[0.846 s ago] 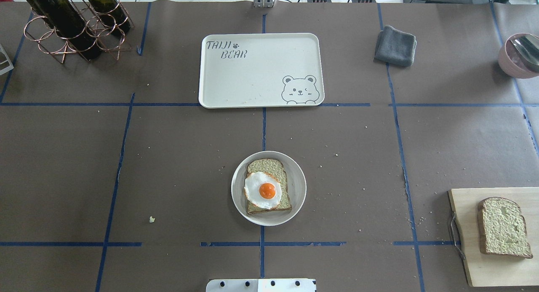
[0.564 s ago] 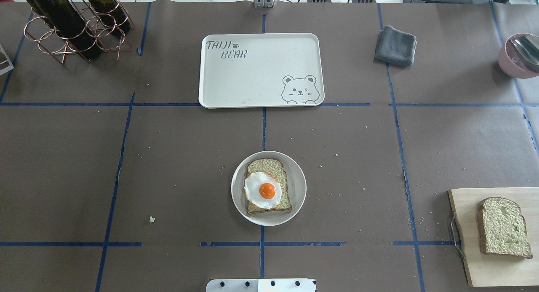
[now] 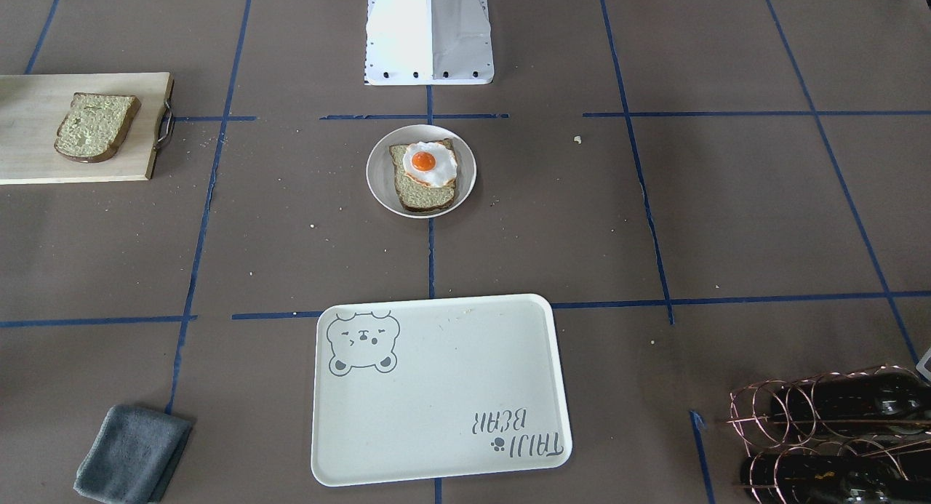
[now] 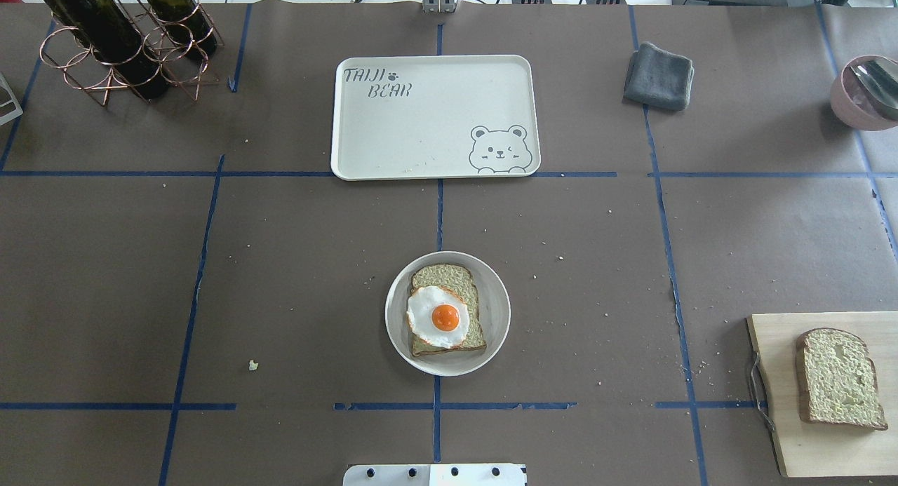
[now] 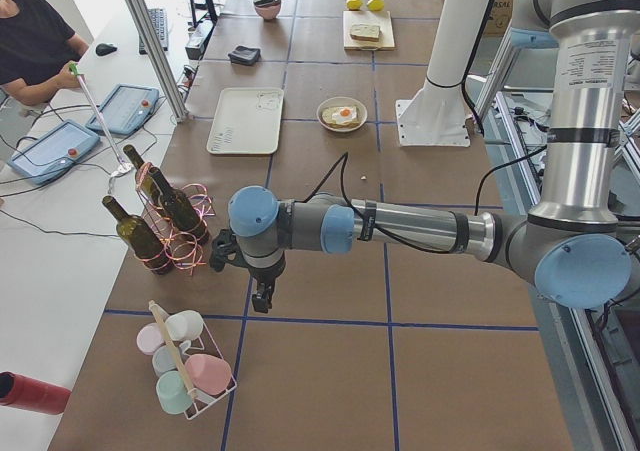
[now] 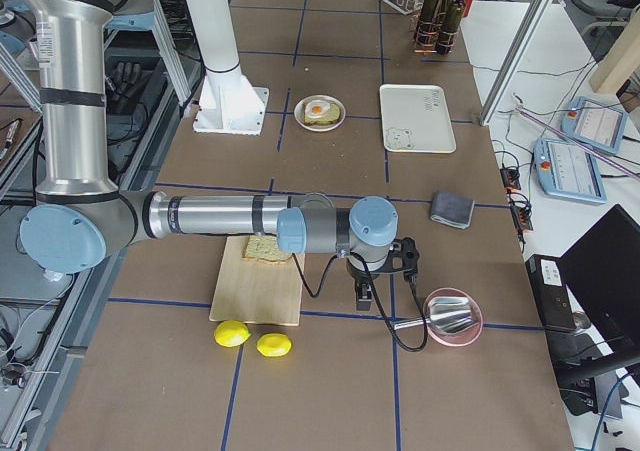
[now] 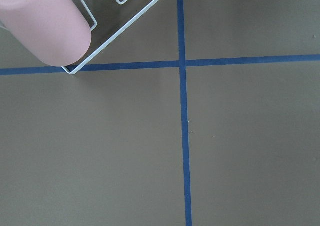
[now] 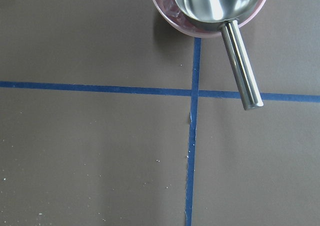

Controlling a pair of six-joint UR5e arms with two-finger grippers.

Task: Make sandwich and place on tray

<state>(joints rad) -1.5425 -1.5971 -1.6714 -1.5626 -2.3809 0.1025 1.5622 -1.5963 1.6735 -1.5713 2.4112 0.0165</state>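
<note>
One slice of bread [image 4: 449,275] lies on a small white plate [image 4: 497,316] near the table's middle, with a fried egg [image 4: 438,318] on top of it. A second slice [image 4: 838,379] lies on a wooden cutting board [image 4: 779,402] at the right. The cream bear tray [image 4: 421,128] sits bare at the far middle. My left gripper [image 5: 260,296] hangs far off to the left, by the bottle rack. My right gripper [image 6: 365,296] hangs beyond the cutting board, by a pink bowl. I cannot tell whether either is open or shut.
A copper rack of wine bottles [image 4: 119,37] stands far left. A folded grey cloth [image 4: 658,76] lies far right. A pink bowl with a metal scoop [image 8: 210,5] is at the right edge. A wire rack of cups [image 5: 185,371] and two lemons [image 6: 252,339] sit at the table's ends.
</note>
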